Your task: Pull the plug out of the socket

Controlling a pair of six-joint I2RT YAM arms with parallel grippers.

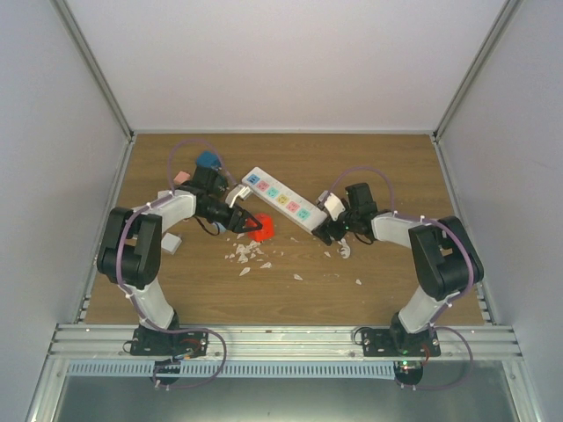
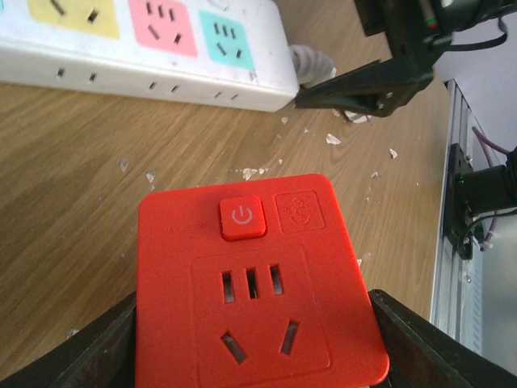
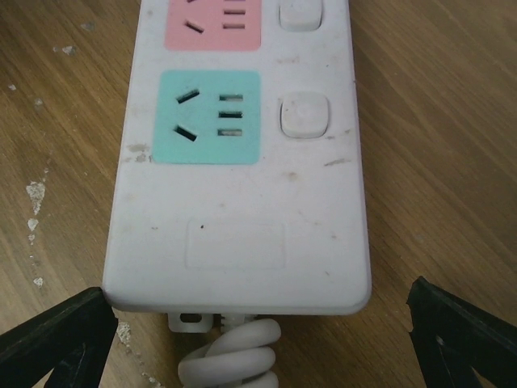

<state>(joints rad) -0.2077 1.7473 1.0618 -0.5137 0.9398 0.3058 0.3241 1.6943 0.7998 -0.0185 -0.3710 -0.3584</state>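
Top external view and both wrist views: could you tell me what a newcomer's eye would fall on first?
The bright red plug, gripped by the left gripper just off the pastel-faced white power strip at mid-table. Next, the right gripper, open either side of the strip's cord end, and white scraps scattered near the plug.

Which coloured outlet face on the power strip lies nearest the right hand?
The green face, last one at the cord end of the power strip, ahead of the right hand; the pink face beside it lies farther off.
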